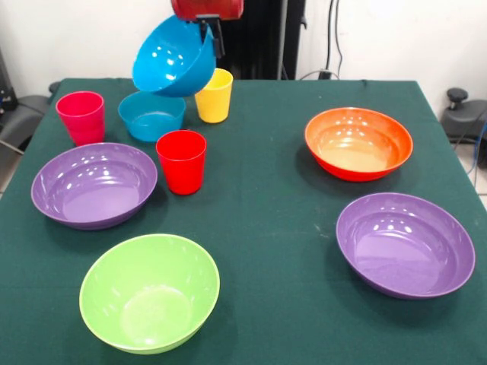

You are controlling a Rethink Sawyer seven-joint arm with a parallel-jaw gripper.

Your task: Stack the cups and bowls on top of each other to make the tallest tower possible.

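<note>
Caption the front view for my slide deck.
Gripper lifts the deep blue bowl, tilted, above the smaller blue bowl.

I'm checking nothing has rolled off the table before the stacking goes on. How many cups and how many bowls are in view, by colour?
Cups: 3 - pink cup, red cup, yellow cup
Bowls: 6 - 2 purple, 2 blue, 1 orange, 1 lime green
Total: 9
</note>
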